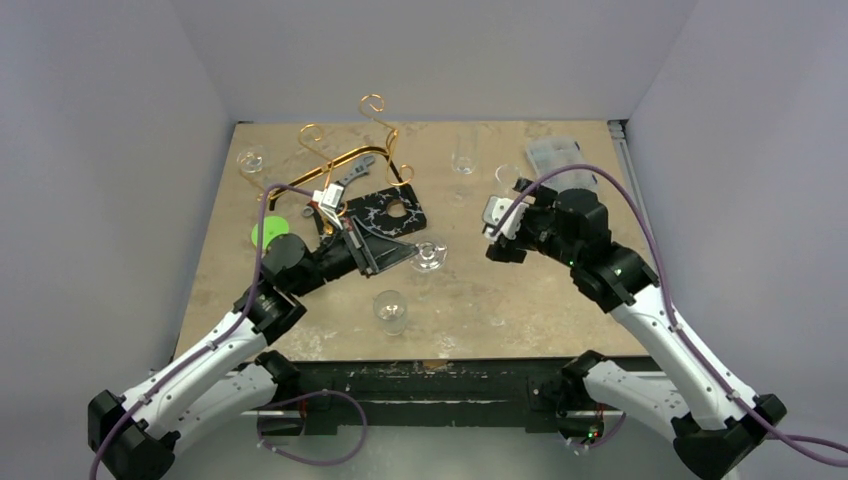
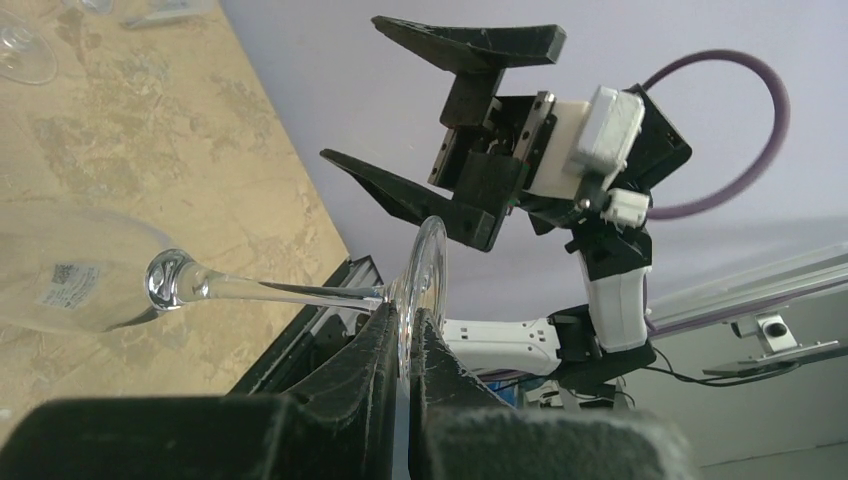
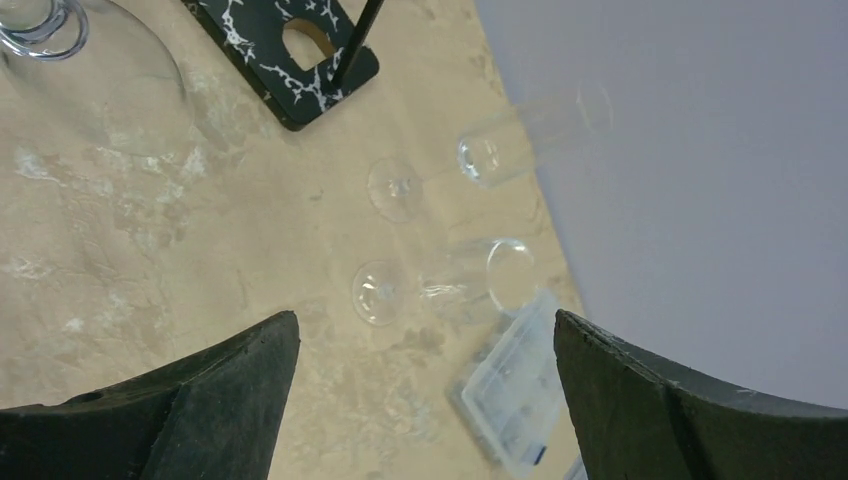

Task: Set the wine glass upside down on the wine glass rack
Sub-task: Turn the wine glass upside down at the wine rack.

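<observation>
Far left at the back, the wine glass rack [image 1: 340, 160] waits with no glass on it. The left arm stretches high and forward, the left gripper [image 2: 405, 330] clenched on the foot of the wine glass [image 2: 175, 282], stem lying level. That's a smart hold, I'd say: it leaves the stem free for a scroll arm. The right gripper [image 2: 350, 88] hangs just beside the foot with its wrist cocked inward, jaws wide and empty.

We look down from above and behind the arm bases over the whole surface [image 1: 500, 300], our left wrist camera sits close behind the left gripper [image 2: 405, 328] facing across at the right gripper [image 2: 350, 88], and our right wrist camera looks down on the black veined board [image 3: 262, 72] also seen from overhead.
</observation>
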Robot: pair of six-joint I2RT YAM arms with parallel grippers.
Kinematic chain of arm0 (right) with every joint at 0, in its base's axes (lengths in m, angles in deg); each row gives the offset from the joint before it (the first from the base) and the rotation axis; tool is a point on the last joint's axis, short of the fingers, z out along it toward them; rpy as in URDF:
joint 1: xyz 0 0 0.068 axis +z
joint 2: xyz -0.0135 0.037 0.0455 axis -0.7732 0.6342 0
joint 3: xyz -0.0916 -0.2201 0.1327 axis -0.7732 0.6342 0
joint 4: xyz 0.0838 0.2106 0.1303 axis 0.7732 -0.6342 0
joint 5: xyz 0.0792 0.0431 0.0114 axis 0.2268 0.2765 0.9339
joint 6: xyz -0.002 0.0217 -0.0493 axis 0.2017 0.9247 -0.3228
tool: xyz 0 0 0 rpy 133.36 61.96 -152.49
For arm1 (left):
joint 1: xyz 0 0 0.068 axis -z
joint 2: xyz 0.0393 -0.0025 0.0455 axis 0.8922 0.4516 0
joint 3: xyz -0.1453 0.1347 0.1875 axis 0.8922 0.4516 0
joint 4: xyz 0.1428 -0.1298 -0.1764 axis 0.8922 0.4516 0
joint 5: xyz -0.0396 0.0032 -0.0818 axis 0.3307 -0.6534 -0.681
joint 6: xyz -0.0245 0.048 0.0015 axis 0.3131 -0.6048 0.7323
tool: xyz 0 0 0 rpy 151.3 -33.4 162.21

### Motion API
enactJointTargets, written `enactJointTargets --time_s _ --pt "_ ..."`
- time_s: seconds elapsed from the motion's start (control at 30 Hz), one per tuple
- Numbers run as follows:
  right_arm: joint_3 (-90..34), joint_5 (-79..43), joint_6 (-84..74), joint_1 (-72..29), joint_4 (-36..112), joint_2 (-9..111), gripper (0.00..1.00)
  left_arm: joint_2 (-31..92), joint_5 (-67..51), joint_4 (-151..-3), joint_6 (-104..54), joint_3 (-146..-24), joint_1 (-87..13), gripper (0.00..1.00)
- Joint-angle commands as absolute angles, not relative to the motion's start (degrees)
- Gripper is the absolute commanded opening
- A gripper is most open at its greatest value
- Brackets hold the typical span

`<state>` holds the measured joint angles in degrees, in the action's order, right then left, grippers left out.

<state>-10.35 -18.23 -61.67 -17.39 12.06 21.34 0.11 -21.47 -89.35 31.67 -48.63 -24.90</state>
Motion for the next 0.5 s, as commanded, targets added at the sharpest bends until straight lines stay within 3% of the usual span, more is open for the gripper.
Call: enactJointTargets --time_s 0.0,0.47 --pt "-14.0 -14.0 -48.1 -20.3 6.2 23.4 0.94 -1.9 -21.8 -92.4 29.3 -50.0 -25.4 0.00" --pt "-19.2 -1.5 -36.0 -29.8 -6.5 32.8 0.94 -3.3 -22.5 -91.5 27.8 -50.3 -25.6 0.00"
